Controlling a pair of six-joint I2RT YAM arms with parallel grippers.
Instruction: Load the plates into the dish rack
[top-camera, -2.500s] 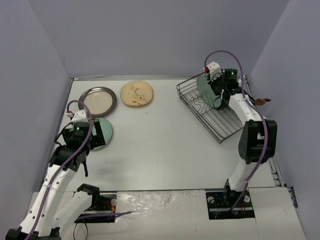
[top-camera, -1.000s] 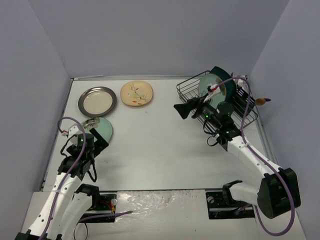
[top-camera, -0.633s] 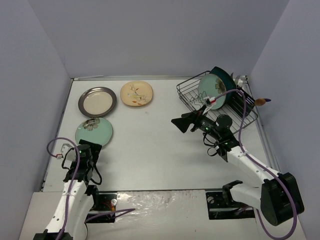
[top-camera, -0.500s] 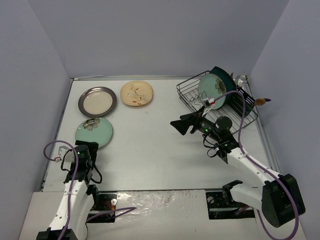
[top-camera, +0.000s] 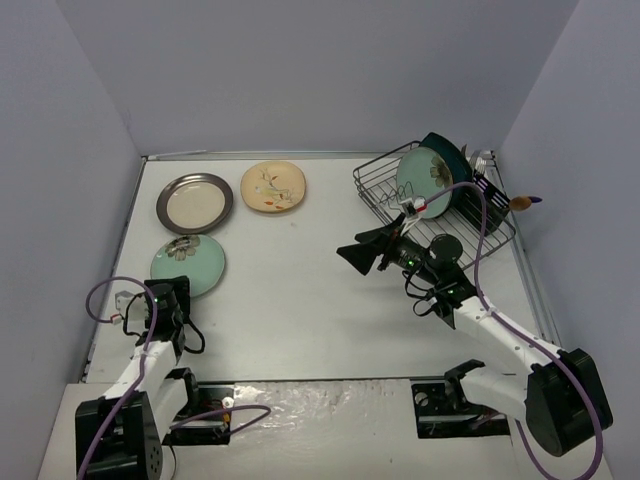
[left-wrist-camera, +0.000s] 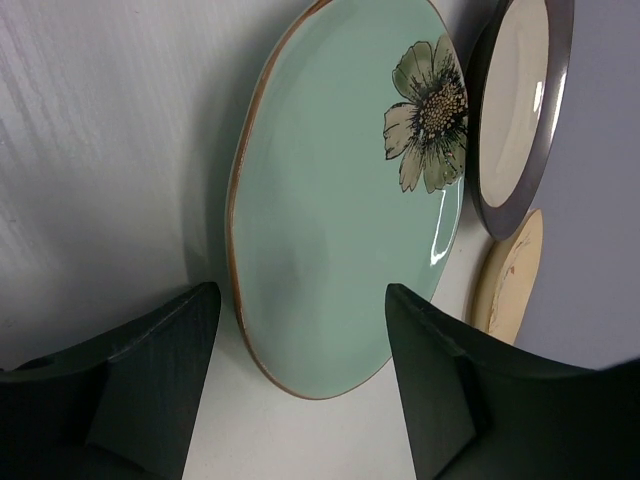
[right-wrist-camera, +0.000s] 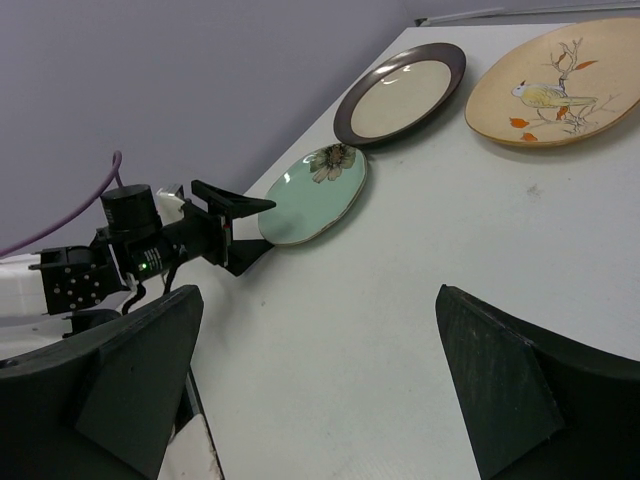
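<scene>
A mint plate with a dark flower lies flat at the left. Behind it sit the cream plate with a dark-grey rim and the cream floral plate. My left gripper is low, just short of the mint plate's near rim, jaws apart and touching nothing. The black wire dish rack at the right holds an upright mint plate and a dark teal one. My right gripper hovers wide open over mid-table.
Grey walls close in the table on three sides. The left arm crouches near the front-left corner with its purple cable looped beside it. The rack stands at an angle near the right wall.
The left arm has folded back toward the near edge and its jaws have narrowed. The right gripper, empty after leaving the rack, has moved far left and nearer.
</scene>
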